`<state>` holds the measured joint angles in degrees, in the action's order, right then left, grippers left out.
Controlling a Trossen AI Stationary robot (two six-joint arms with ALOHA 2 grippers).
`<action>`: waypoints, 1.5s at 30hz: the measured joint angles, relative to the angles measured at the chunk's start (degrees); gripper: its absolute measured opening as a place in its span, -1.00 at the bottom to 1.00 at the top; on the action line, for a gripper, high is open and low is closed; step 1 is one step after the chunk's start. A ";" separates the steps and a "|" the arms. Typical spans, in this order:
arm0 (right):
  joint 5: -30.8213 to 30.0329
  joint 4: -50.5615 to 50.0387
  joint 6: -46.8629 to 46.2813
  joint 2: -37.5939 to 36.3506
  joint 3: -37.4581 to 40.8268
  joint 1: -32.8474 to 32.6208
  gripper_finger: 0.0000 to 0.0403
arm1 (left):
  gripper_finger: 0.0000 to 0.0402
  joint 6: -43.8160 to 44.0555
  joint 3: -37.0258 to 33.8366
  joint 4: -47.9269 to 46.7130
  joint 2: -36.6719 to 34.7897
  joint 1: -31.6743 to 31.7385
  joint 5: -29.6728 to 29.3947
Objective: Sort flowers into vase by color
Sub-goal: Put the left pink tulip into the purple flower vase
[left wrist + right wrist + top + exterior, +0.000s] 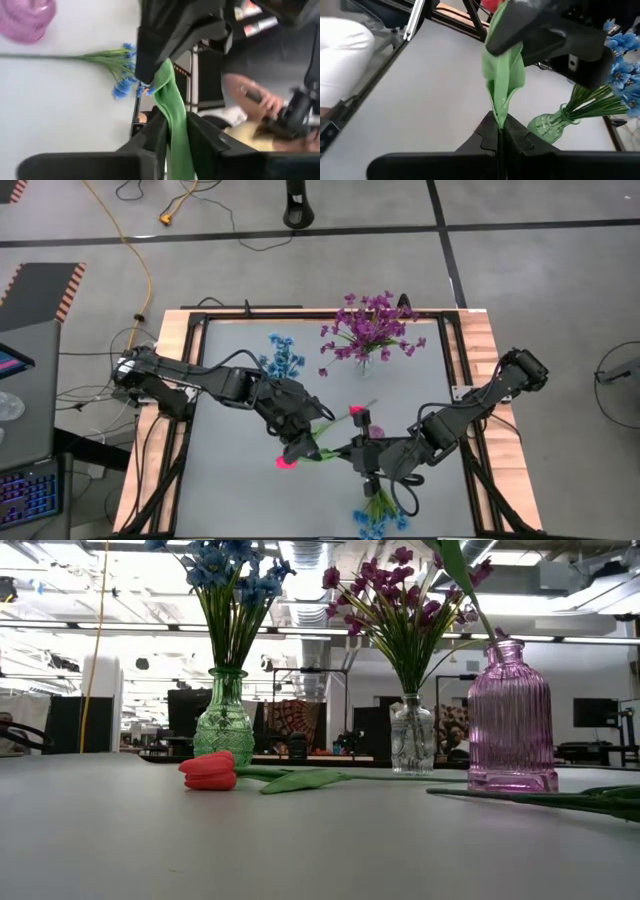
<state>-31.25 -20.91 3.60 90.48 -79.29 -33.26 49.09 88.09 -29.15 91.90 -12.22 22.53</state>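
A pink-red tulip is between my two arms near the table's middle. Its bud [287, 463] is on the left and its green leaf [330, 452] runs rightward. My left gripper [300, 447] is opening on the tulip close to the bud. My right gripper [352, 453] is shut on the leaf's far end. In the low view another tulip [210, 770] lies on its side on the table, and neither gripper shows there. A second pink bud [357, 412] stands at the pink vase [512, 720]. My left gripper [177, 142] has the tulip's green leaf [175, 107] between its two opening fingers, and the leaf runs along them. The tulip between my grippers is lifted. My right gripper [499, 131] pinches the leaf's narrow tip [500, 107] between its shut fingers, at their free ends.
A green vase [225, 725] holds blue flowers [283, 360]. A clear vase [412, 735] holds purple flowers [368, 330]. Both stand toward the far edge. A blue sprig [378, 515] lies loose at the near edge. A person [250, 102] sits beyond the table.
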 joint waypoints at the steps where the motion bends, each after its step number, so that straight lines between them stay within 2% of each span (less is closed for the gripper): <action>1: 0.10 0.13 -0.64 0.00 0.00 -0.02 -0.84 | -0.66 -2.16 0.00 0.00 0.00 0.01 0.94; 4: 0.14 0.12 -1.49 -0.01 0.00 -0.24 -0.86 | -0.55 -6.64 0.00 0.00 0.00 0.03 4.00; 8: 0.10 0.03 -2.17 -0.55 0.00 -1.14 -0.87 | -0.52 -10.56 0.00 -0.44 -0.47 -0.81 3.17; 12: -0.11 -0.05 -4.06 -1.85 0.00 -3.00 -0.86 | -0.51 -14.17 0.00 -2.32 -3.26 -2.68 -1.50; 19: -5.87 -1.54 -5.72 -4.00 0.00 -6.07 -0.87 | -0.51 -18.27 0.02 -9.27 -7.25 -7.82 -16.07; 22: -6.42 -0.39 -5.32 -4.02 0.00 -6.61 -0.86 | -0.51 -18.43 0.04 -11.11 -8.12 -9.61 -20.09; 25: -7.12 0.49 -5.10 -4.02 0.00 -6.66 -0.86 | -0.51 -18.53 0.02 -11.86 -8.33 -11.03 -22.57; 30: -11.85 0.60 -5.10 -4.28 0.00 -6.82 -0.87 | -0.51 -18.91 0.02 -13.02 -8.44 -13.51 -25.84; 36: -14.53 0.79 -5.14 -7.47 0.00 -8.19 -0.87 | -0.51 -20.98 -0.32 -14.00 -8.45 -16.54 -30.96; 41: -18.00 0.25 -5.12 -11.75 0.01 -10.46 -0.88 | -0.51 -21.33 -3.96 -13.72 -8.44 -18.65 -33.67; 45: -24.85 1.64 -5.50 -15.90 4.04 -12.91 -0.88 | -0.51 -21.43 -8.78 -9.92 -8.46 -19.49 -34.83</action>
<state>-56.10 -19.27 -1.91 74.57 -75.25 -46.17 27.66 79.31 -39.07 83.44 -31.71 -12.30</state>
